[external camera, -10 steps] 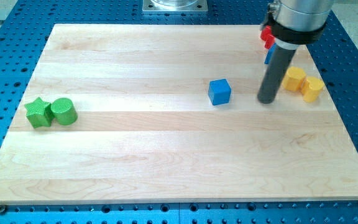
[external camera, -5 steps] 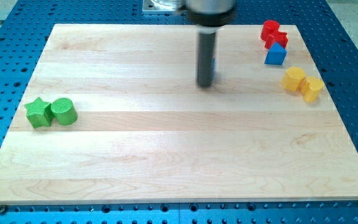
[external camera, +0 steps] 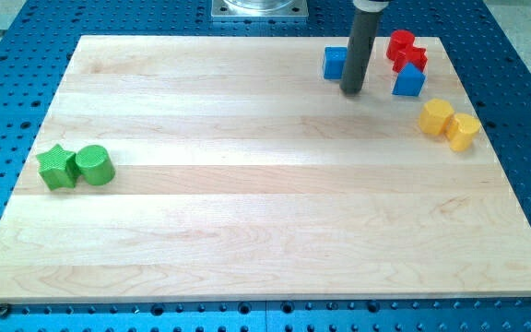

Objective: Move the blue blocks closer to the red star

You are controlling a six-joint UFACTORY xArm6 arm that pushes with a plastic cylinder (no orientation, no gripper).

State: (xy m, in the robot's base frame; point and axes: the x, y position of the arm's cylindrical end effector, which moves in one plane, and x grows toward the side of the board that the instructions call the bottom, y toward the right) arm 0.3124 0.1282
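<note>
Straight dark-grey rod, plain and cylindrical, matte with a faint lighter sheen down one side. No cables, screws or markings visible on it. Flat-cut lower end, my tip (external camera: 352, 92), same width as the shaft and slightly darker at the very bottom. Upper part cut off by the view's top edge.

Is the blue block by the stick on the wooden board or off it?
On it. The blue cube sits on the wooden board near its top edge, partly hidden behind my tip.
</note>
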